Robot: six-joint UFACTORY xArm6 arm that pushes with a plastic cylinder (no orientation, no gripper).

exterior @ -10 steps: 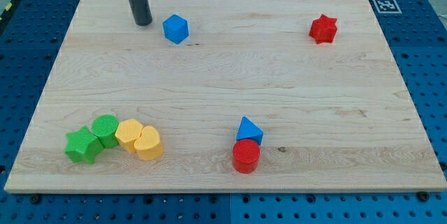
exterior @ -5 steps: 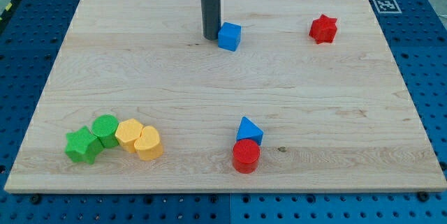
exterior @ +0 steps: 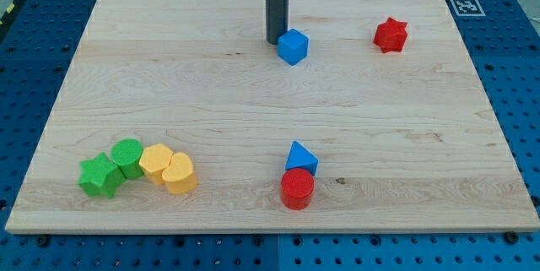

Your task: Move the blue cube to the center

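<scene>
The blue cube (exterior: 293, 46) lies on the wooden board (exterior: 270, 102) in the upper middle. My tip (exterior: 276, 41) stands just to the view's left of the cube, touching or almost touching its upper left side. The dark rod rises from there out of the view's top.
A red star (exterior: 391, 35) lies at the upper right. A blue triangle (exterior: 300, 158) sits against a red cylinder (exterior: 297, 188) at the lower middle. At the lower left, a green star (exterior: 99, 176), green cylinder (exterior: 128, 156), yellow hexagon (exterior: 155, 162) and yellow heart (exterior: 178, 172) cluster together.
My tip has moved to the view's right and slightly down, pushing the blue cube from the upper left toward the upper middle. The other blocks have not moved.
</scene>
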